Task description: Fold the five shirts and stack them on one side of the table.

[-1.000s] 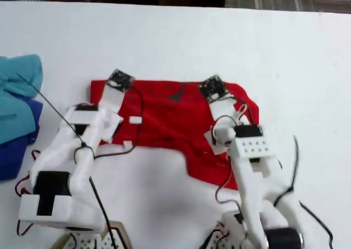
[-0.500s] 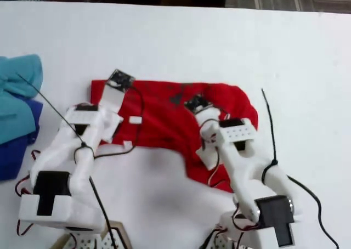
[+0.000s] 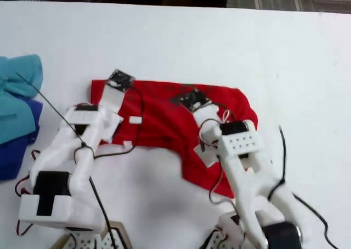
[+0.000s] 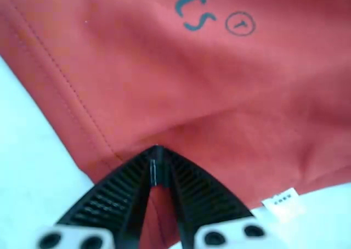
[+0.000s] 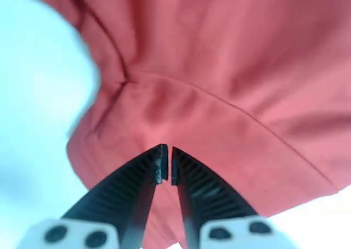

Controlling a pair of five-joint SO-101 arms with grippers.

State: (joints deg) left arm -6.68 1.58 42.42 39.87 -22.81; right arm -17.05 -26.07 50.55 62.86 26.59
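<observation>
Red shirt (image 3: 164,117) lies on the white table (image 3: 230,40), and we hold it at one place.
Our left gripper (image 4: 155,164) is closed on its hem; our right gripper (image 5: 164,164) is shut and empty over the shirt, with the cloth spreading ahead of both tips.

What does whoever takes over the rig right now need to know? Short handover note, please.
Left pincer: shut on the red shirt, near a stitched hem.
Right pincer: shut and empty over the same shirt's other side.
Things: the red shirt lies rumpled mid-table. A teal shirt sits on a blue shirt at the table edge on the left arm's side.
Done: those two look set aside, though loosely bunched.
Left: fold the red shirt, add it to that pile, then do the remaining two.
</observation>
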